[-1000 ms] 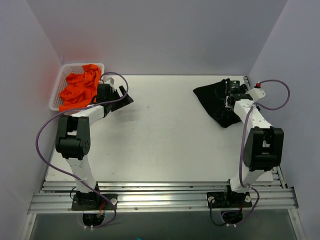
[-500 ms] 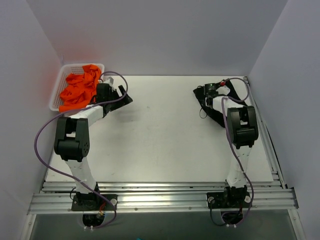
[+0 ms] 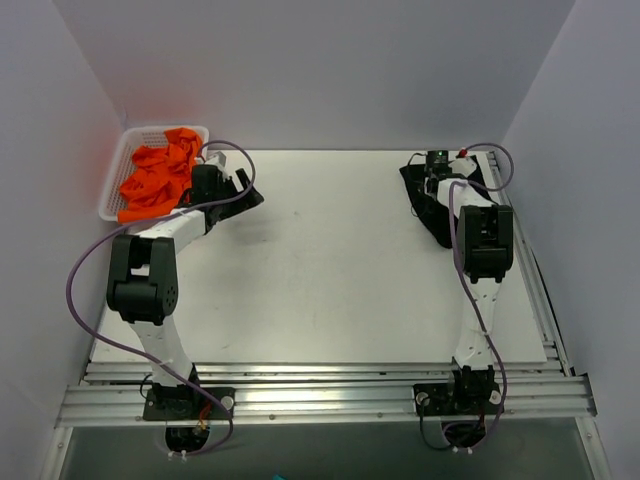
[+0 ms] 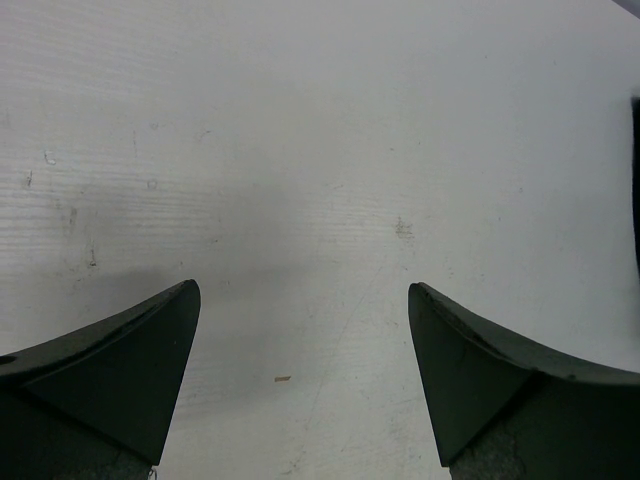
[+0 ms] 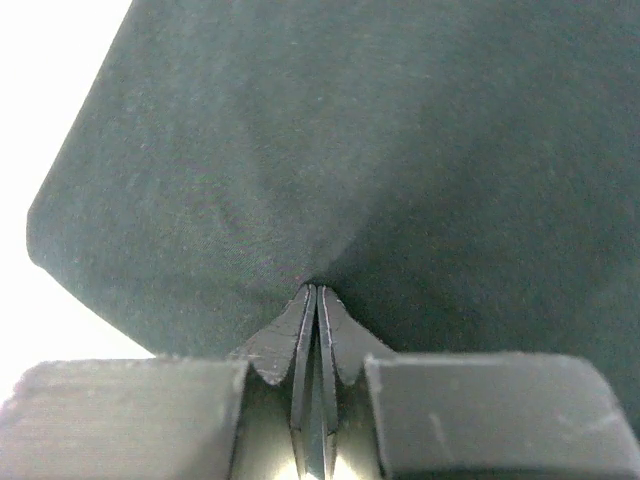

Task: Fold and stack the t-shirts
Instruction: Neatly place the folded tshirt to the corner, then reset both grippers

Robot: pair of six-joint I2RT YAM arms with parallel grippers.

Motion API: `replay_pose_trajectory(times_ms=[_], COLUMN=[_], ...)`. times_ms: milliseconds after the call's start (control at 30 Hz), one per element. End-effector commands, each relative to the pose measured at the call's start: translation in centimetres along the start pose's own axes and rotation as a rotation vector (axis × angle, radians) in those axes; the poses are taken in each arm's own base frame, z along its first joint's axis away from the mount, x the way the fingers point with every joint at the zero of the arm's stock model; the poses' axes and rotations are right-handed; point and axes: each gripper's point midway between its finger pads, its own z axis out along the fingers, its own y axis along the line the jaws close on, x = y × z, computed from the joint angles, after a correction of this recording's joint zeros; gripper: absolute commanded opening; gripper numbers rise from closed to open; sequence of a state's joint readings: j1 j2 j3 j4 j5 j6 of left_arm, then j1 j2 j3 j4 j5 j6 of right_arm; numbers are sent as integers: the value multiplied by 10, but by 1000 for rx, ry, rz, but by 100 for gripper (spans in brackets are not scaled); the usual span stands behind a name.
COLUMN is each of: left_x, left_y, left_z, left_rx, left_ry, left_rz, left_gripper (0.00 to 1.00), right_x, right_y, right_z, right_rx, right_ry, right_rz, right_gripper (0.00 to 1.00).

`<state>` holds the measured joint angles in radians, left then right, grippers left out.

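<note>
The black t-shirt [image 5: 350,150] lies folded just ahead of the right pincer [image 5: 316,300], whose jaws are closed tight on a pucker of its cloth, probably to drag it into place, its long axis trailing back toward that arm's base; the left pincer [image 4: 300,310] gapes empty over the table [image 4: 300,120].

Black t-shirt [image 3: 425,205] is observed folded and flat at the far right of the table [image 3: 330,270]; one fold is pinched by the right gripper [image 5: 316,295]. Bright orange t-shirts [image 3: 158,180] are heaped, crumpled, in the white mesh basket [image 3: 150,131] at the far left corner.
</note>
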<state>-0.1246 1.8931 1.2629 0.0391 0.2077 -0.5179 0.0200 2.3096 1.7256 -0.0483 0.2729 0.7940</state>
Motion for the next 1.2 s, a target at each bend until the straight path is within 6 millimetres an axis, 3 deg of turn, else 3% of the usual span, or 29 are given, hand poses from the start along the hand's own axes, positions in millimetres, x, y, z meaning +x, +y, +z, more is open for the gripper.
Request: replay_pose_trajectory(times_ms=[0,167,467,500,533,567,600,633,667,800,833,900,933,967,1100,1133,1167], left_x=[-19,-19,-19,-18,-18,-17,-16,-16,-16,-17,-17,-17,-17,-17,-17,-17,-16], left_y=[-8,-7,-7,-6,-6,-5,-5,-5,-7,-11,-11,-13,-13,-14,-14,-14,-16], left_z=[-6,-4,-1,-1,0,1,2,2,2,0,-1,-2,-2,-3,-8,-8,-11], left_rx=[14,9,7,7,6,7,8,10,13,17,18,19,19,21,20,20,24], left_ry=[-48,-46,-46,-43,-44,-40,-39,-38,-38,-45,-43,-46,-46,-46,-50,-48,-49], left_rz=[28,30,36,35,35,35,33,33,33,39,40,41,41,42,40,42,42], left_gripper=[94,94,94,94,94,94,94,94,94,94,94,94,94,94,94,94,94], right_x=[1,-13,-44,-48,-58,-64,-69,-82,-90,-116,-124,-128,-140,-129,-121,-113,-108], right_y=[-39,-51,-34,-33,-28,-26,-24,-18,-19,1,14,24,27,39,21,4,-5], right_z=[24,43,47,45,37,33,27,15,11,-19,-36,-55,-72,-87,-121,-125,-127], right_rx=[126,139,90,89,76,78,88,78,87,41,7,-7,-16,-31,41,73,89], right_ry=[38,34,-15,-28,-57,-87,-112,-148,-180,-251,-273,-297,-325,-320,-343,-329,-319], right_rz=[-26,12,7,4,-9,-12,-21,-32,-30,-39,-45,-72,-61,-89,-81,-86,-82], right_gripper=[0,0,0,6,22,63,80,95,100,100,100,100,100,100,98,62,43])
